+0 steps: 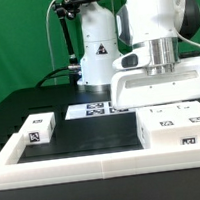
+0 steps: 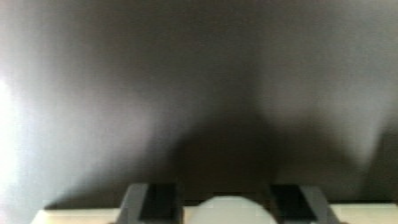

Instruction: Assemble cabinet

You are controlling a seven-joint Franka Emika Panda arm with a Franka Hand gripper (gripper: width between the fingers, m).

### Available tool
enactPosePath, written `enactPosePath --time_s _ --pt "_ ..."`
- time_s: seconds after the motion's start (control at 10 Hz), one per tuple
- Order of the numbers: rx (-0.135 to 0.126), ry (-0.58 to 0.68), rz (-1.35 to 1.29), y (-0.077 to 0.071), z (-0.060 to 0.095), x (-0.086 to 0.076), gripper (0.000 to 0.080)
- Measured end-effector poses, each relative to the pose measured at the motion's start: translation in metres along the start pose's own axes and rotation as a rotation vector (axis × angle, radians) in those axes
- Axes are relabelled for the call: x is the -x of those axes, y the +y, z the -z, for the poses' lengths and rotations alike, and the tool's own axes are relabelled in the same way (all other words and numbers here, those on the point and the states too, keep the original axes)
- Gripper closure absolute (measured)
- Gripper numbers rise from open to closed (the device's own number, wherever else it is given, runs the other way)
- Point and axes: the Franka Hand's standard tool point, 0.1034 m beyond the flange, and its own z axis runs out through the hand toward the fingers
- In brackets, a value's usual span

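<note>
The cabinet's large white box (image 1: 177, 125), tagged on its front, stands on the black table at the exterior view's right. A smaller white tagged block (image 1: 38, 129) lies at that view's left. My gripper (image 1: 165, 101) is lowered close to the table behind the large box, and its fingertips are hidden behind the box. In the wrist view the gripper (image 2: 228, 206) shows two dark fingers (image 2: 157, 204) standing fairly close together. A blurred white rounded piece (image 2: 228, 213) sits low between them. I cannot tell whether it touches them. The rest of that view is dark blur.
The marker board (image 1: 90, 110) lies flat at the back middle, in front of the robot base (image 1: 97, 58). A long white rail (image 1: 96, 167) edges the table's front, with a side rail at the left (image 1: 11, 146). Bare black table (image 1: 97, 134) lies between block and box.
</note>
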Motion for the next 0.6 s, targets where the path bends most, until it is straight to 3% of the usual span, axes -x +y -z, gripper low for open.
enactPosePath --time_s 0.6 --pt "0.0 0.0 0.006 0.0006 -0.0001 0.0002 0.0588"
